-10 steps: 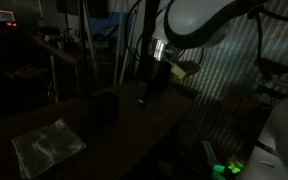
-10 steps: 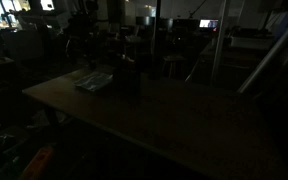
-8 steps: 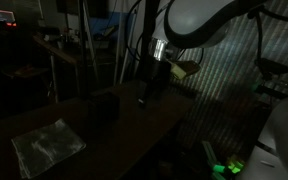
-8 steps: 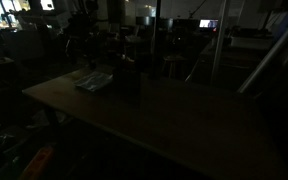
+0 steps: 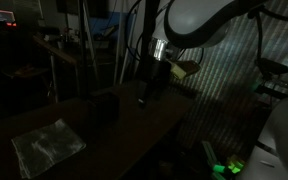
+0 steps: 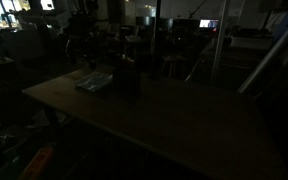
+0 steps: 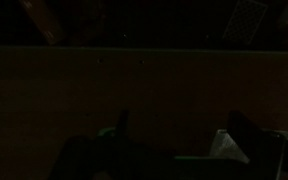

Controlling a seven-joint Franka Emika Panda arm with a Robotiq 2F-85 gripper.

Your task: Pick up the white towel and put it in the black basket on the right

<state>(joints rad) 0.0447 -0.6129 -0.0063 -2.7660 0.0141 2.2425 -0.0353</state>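
Observation:
The scene is very dark. The white towel (image 5: 47, 147) lies flat on the near end of the table, and shows in both exterior views (image 6: 94, 82). The black basket (image 5: 104, 107) stands past it on the table and is a dark block in an exterior view (image 6: 130, 80). My gripper (image 5: 148, 94) hangs above the table beside the basket, on the side away from the towel. In the wrist view its two fingers (image 7: 184, 122) stand wide apart with nothing between them. A pale patch (image 7: 227, 148) shows by one finger; I cannot tell what it is.
The wooden table (image 6: 174, 120) stretches wide in an exterior view. Its edge (image 5: 174, 125) drops off close under the gripper. Shelves and clutter (image 5: 69, 50) stand behind the table. A corrugated wall (image 5: 224, 90) lies beyond the arm.

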